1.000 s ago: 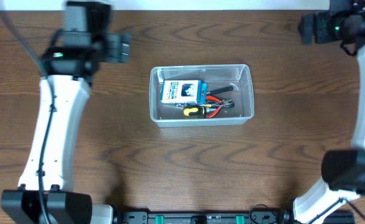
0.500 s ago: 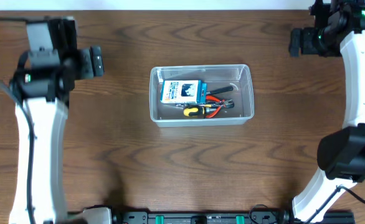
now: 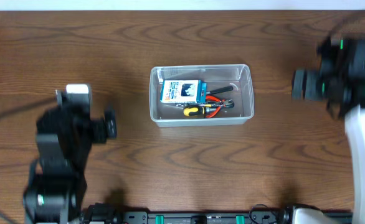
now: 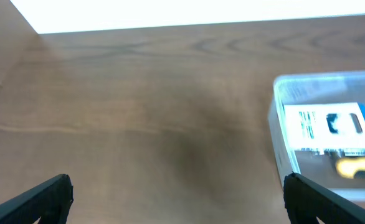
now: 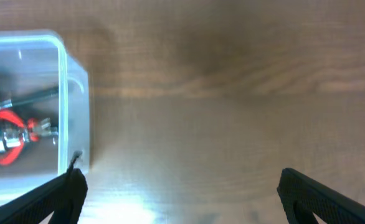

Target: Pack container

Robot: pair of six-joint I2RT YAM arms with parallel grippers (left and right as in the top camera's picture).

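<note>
Clear plastic container [image 3: 201, 122], rectangular w/ rounded corners & a rim, sits mid-way across a dark wood-grain table [image 3: 170, 162]. Inside it: blue-and-white box [image 3: 181, 91] at container's left end, red-handled pliers [image 3: 218, 94] right of the box, yellow-handled screwdriver [image 3: 192, 111] along container's near wall. Only bare wood lies betw. container & each arm. Left gripper [image 4: 177, 190] is well left of container, nearer the front edge; fingers spread wide, empty. Right gripper [image 5: 182, 186] is well right of container, approx. level w/ it; fingers wide apart, touching nothing.
</note>
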